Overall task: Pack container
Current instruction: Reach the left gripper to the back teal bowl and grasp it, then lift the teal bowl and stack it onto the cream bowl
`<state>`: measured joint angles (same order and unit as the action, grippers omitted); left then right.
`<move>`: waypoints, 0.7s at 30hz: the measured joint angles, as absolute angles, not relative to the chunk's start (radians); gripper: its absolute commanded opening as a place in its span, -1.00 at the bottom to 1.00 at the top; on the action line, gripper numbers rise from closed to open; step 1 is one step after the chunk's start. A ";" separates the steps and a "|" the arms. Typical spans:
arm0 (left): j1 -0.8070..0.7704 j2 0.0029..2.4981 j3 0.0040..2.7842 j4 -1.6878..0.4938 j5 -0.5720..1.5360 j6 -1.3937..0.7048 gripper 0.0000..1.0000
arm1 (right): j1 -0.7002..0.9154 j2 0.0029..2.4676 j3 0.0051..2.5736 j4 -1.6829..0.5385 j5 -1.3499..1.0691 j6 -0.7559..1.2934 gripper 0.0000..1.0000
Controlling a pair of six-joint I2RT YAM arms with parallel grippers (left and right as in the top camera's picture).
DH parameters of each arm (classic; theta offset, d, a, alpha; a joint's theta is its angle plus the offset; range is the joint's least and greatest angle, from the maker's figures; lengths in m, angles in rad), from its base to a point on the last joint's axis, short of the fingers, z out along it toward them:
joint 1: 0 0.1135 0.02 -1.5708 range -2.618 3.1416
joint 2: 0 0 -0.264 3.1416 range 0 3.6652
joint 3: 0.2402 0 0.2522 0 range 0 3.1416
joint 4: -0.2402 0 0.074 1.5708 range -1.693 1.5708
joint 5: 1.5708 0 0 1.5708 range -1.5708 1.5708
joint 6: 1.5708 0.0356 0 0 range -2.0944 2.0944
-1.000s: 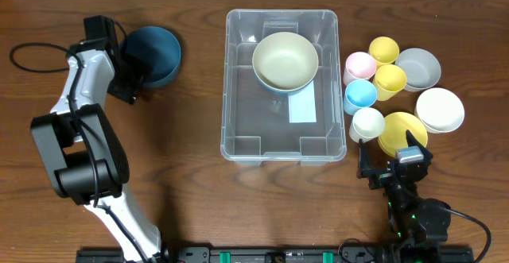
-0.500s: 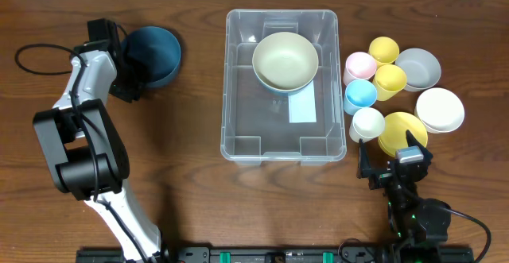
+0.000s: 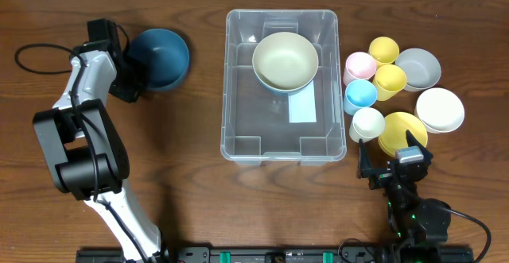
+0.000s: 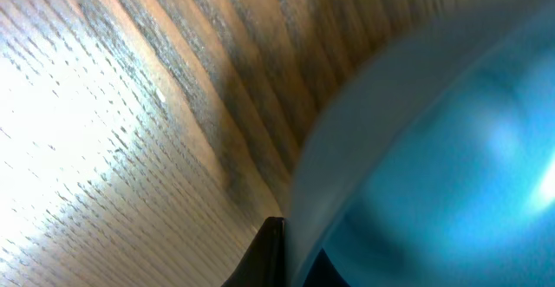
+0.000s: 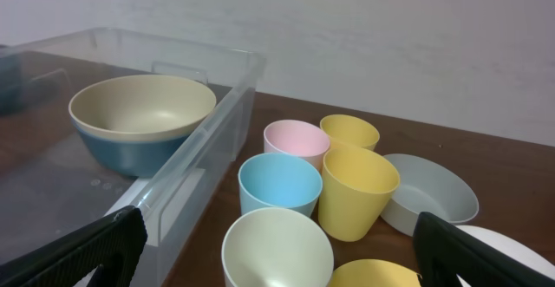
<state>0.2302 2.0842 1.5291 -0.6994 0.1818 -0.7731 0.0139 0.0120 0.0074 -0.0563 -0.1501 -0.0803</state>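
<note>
Over at ten o'clock on the table (image 3: 191, 187), the left gripper (image 3: 130, 63) is clamped on a dark blue bowl (image 3: 161, 58); its wrist camera shows the rim running between the fingertips. The container (image 3: 266, 124) sits mid-table, with a cream bowl (image 3: 285, 59) at its twelve o'clock end. A huddle of pastel cups (image 3: 361, 94) stands at the container's three o'clock. Down at five o'clock, the right gripper (image 3: 390, 158) gapes wide, holding nothing.

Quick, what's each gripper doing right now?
Left gripper: closed on the rim of the dark blue round bowl.
Right gripper: open, empty.
</note>
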 measured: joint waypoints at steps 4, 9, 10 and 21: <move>0.235 2.067 1.529 -0.702 0.188 -0.714 -0.88 | 0.014 0.012 0.007 -0.056 -0.150 -0.080 0.98; 0.236 1.929 1.529 -0.699 0.188 -0.683 -0.88 | 0.014 0.012 0.007 -0.056 -0.150 -0.080 0.99; 0.235 1.879 1.529 -0.698 0.188 -0.678 -0.88 | 0.014 0.012 0.007 -0.056 -0.150 -0.080 0.99; 0.051 1.483 1.540 -0.688 0.188 -0.590 -0.88 | 0.014 0.012 0.007 -0.056 -0.150 -0.080 0.99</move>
